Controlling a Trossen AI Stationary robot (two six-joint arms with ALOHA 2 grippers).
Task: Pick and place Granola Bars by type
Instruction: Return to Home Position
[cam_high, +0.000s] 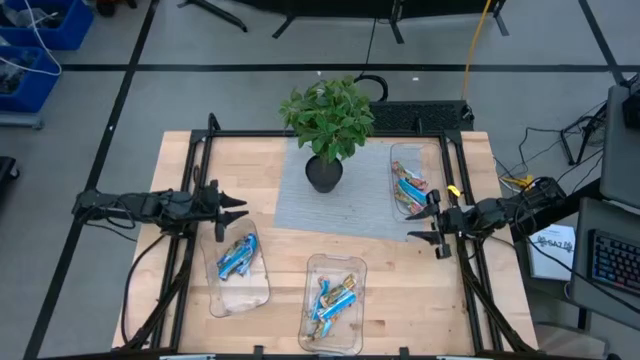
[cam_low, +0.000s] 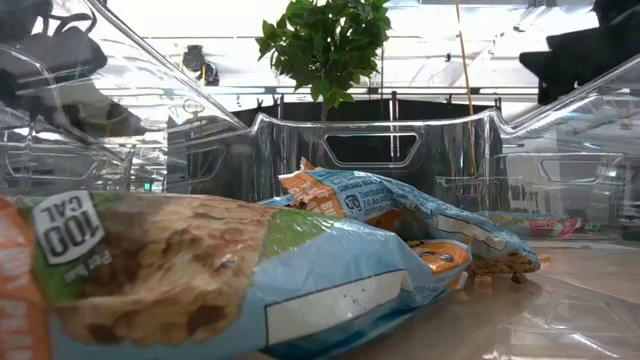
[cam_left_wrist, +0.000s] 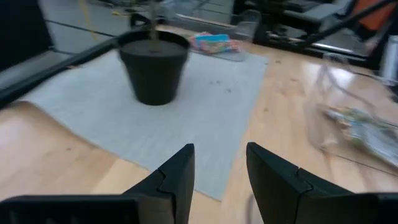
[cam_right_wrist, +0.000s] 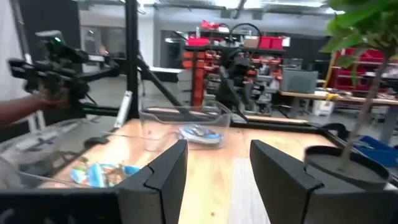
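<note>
step in hand, by my read: sorting done, arms parking at home. no bar loose on table (cam_high: 180, 170). granola bars (cam_low: 400, 215) all in clear trays: blue bars (cam_high: 236, 258) in left tray (cam_high: 245, 297), blue-yellow bars (cam_high: 333, 297) in near centre tray (cam_high: 345, 338), blue-red bars (cam_high: 408, 185) in far right tray (cam_high: 415, 150). wrappers shiny, crinkled, flat. left gripper (cam_high: 232, 208) just beyond left tray, fingers spread, nothing held. right gripper (cam_high: 428, 225) beside far right tray, likewise spread and empty. next move likely needs only retreat clear of tray rims and plant (cam_high: 328, 118).

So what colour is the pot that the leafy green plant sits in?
Black. The round black plant pot shows best in the left wrist view.
</note>
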